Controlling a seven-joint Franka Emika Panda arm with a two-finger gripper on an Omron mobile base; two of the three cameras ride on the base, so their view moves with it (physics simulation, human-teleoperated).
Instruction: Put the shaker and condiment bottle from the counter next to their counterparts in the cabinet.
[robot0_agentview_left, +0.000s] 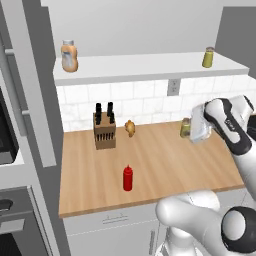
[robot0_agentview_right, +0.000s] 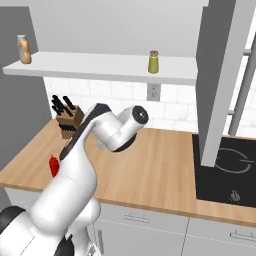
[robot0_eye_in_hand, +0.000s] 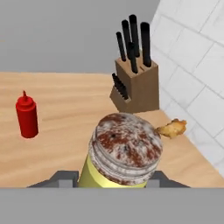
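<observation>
In the left base view, my gripper (robot0_agentview_left: 194, 131) was at the right end of the counter (robot0_agentview_left: 165, 165), close to the tiled wall, with the shaker (robot0_agentview_left: 185, 128) poking out on its left side. The condiment bottle (robot0_agentview_left: 128, 178) stood well to my hand's left and nearer the counter's front edge. A knife block (robot0_agentview_left: 104, 131) and a small tan lumpy item (robot0_agentview_left: 130, 128) sat further left along the wall. Above my hand, on the cabinet (robot0_agentview_left: 145, 67) shelf, a second shaker (robot0_agentview_left: 208, 57) stood almost straight overhead, and the chubby orange bottle (robot0_agentview_left: 69, 56) was far off to the left.

In the right base view, my arm hid the hand. The condiment bottle (robot0_agentview_right: 53, 166) peeked out beside my arm, the knife block (robot0_agentview_right: 69, 122) stood behind it, and the second shaker (robot0_agentview_right: 153, 62) and orange bottle (robot0_agentview_right: 23, 49) stood well apart on the cabinet (robot0_agentview_right: 100, 67) shelf.

In the hand view, the shaker (robot0_eye_in_hand: 124, 153) sat upright right between my fingers, its speckled grey cap just in front of the camera. My finger tips were pressed in on either side of its yellow body, clamped on it. Beyond it stood the condiment bottle (robot0_eye_in_hand: 27, 115) to one side, the knife block (robot0_eye_in_hand: 134, 81) and the tan item (robot0_eye_in_hand: 172, 128) by the tiles.
</observation>
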